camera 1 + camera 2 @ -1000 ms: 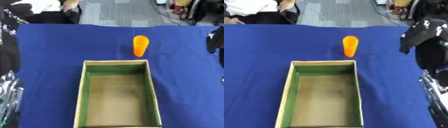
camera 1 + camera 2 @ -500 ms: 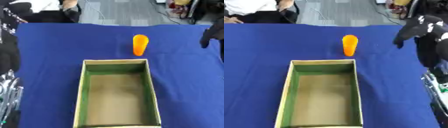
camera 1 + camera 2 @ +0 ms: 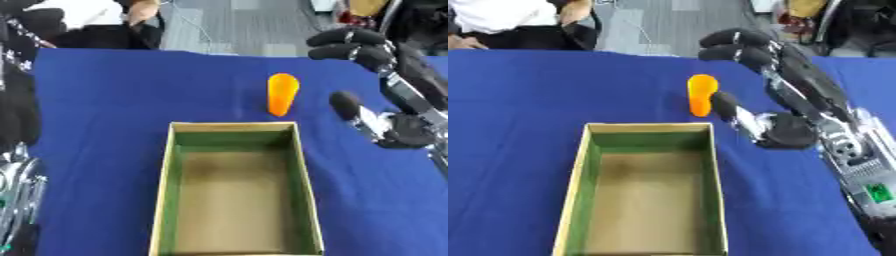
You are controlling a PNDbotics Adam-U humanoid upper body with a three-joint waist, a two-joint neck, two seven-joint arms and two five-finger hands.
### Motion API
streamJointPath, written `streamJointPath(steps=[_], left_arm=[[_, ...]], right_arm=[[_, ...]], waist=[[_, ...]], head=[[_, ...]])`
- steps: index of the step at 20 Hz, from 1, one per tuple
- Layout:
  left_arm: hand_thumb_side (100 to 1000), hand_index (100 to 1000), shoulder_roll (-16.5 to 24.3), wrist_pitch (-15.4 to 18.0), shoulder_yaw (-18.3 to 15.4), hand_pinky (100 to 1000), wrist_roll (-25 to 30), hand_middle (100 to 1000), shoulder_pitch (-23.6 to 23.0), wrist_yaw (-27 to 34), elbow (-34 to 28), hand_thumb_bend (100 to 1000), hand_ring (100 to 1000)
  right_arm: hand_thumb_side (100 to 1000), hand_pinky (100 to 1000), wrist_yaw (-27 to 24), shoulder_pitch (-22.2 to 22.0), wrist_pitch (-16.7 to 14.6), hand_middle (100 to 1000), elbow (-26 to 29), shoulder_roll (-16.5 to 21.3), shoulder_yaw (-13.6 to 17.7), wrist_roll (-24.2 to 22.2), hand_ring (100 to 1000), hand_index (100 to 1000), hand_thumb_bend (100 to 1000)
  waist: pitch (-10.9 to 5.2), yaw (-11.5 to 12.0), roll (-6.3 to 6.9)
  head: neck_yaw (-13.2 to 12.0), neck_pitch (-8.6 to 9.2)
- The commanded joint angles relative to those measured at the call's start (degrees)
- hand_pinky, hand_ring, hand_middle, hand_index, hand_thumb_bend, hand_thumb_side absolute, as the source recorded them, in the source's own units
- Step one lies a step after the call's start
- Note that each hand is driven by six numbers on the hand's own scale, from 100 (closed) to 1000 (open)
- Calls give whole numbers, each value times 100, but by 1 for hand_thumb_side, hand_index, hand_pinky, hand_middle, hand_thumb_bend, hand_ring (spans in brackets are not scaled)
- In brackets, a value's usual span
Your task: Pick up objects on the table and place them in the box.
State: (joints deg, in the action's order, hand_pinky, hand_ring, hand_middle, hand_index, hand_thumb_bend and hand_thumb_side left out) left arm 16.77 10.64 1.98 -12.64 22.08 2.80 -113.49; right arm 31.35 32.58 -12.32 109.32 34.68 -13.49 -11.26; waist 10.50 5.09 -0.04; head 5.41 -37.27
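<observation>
An orange cup stands on the blue table just beyond the far rim of the open cardboard box (image 3: 172, 180), whose inside is green-walled and empty. My right hand (image 3: 785, 107) hovers open just right of the orange object, fingers (image 3: 737, 45) stretched to the left, thumb (image 3: 730, 109) pointing toward it, not touching. My left hand's black fingers show at the upper left edge; the left arm (image 3: 16, 195) shows at the lower left edge.
The blue cloth (image 3: 105, 110) covers the whole table. Beyond its far edge are a seated person (image 3: 500, 20) and dark chairs and equipment (image 3: 420, 20) at the far right.
My right hand has come in from the right edge toward the orange object and now hovers beside it, fingers spread. The object and box have not moved.
</observation>
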Motion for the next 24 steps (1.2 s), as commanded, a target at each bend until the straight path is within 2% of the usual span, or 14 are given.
streamJointPath(steps=[1, 5, 12, 13, 14, 15, 17, 18, 19, 24], left_arm=[[780, 752, 101, 3, 4, 752, 25, 734, 26, 30, -110, 502, 686], [780, 752, 77, 13, 13, 752, 38, 734, 43, 44, -110, 502, 686], [779, 752, -3, 58, 37, 753, 69, 735, 114, 81, -110, 502, 686], [779, 752, -15, 67, 32, 753, 65, 735, 125, 79, -110, 502, 686], [779, 752, -28, 77, 27, 753, 60, 734, 136, 74, -110, 503, 686], [779, 752, -39, 88, 24, 753, 56, 734, 146, 72, -110, 503, 686], [778, 752, -58, 106, 15, 753, 45, 734, 161, 70, -110, 504, 685], [780, 752, -65, 110, 14, 753, 41, 734, 167, 69, -110, 506, 685], [778, 752, -70, 113, 14, 752, 40, 734, 171, 67, -110, 504, 685], [778, 752, -88, 121, 18, 752, 42, 734, 186, 70, -110, 505, 685]], right_arm=[[1000, 835, 309, 412, 24, 853, -447, -92, -175, 178, 796, 860, 320], [1000, 839, 608, 890, -134, 863, -1235, -327, -412, 255, 800, 871, 343], [1000, 860, 1405, 1500, -476, 892, -2443, -646, -624, 409, 824, 892, 378], [1000, 860, 1520, 1570, -520, 900, -2590, -674, -638, 442, 828, 898, 341], [1000, 863, 1624, 1634, -551, 906, -2732, -703, -641, 485, 833, 903, 415], [1000, 865, 1711, 1690, -569, 912, -2859, -732, -637, 532, 836, 907, 430], [1000, 887, 1856, 1788, -559, 927, -3093, -779, -613, 651, 848, 921, 483], [1000, 908, 1931, 1835, -527, 934, -3210, -798, -594, 714, 856, 930, 445], [1000, 918, 2014, 1883, -482, 936, -3325, -821, -571, 786, 859, 935, 534], [1000, 943, 2420, 2093, -347, 944, -3823, -900, -503, 1103, 869, 941, 562]], waist=[[-107, 21, 16], [-105, 64, 26], [-76, 182, 31], [-70, 195, 35], [-65, 208, 37], [-61, 219, 39], [-54, 239, 41], [-51, 247, 41], [-50, 252, 42], [-40, 276, 54]], head=[[93, 77], [170, 148], [323, 280], [333, 284], [345, 282], [357, 283], [376, 273], [384, 261], [386, 242], [433, 226]])
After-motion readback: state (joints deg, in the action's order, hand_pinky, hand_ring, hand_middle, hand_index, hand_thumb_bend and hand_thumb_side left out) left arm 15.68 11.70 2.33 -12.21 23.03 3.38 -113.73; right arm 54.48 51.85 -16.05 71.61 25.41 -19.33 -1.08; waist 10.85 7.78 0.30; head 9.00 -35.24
